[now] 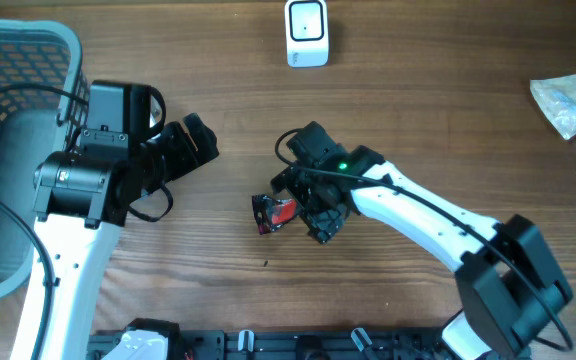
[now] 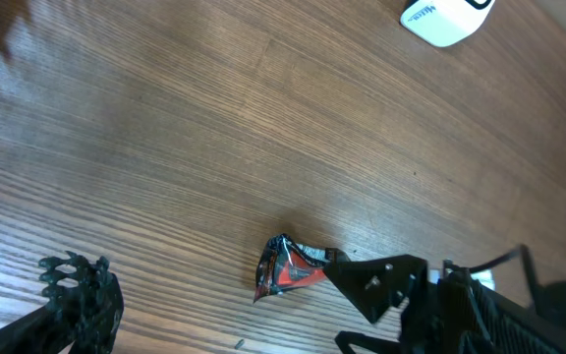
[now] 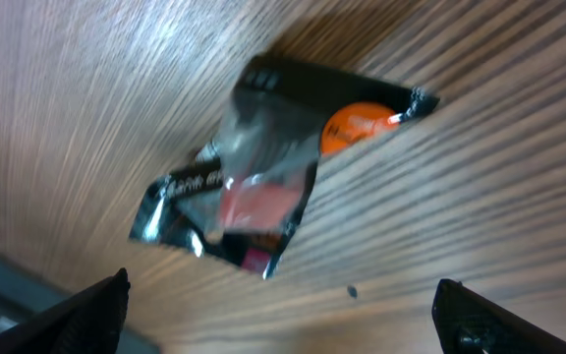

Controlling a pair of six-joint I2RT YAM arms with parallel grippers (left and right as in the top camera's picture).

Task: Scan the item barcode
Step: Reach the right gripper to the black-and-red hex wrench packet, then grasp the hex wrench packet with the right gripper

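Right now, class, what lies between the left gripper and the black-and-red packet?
Nothing but bare wooden table separates the left gripper from the black-and-red packet, as the overhead view shows.

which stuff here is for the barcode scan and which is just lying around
For the job: black and red snack packet; white scanner.
Lying about: grey mesh basket; crumpled wrappers.
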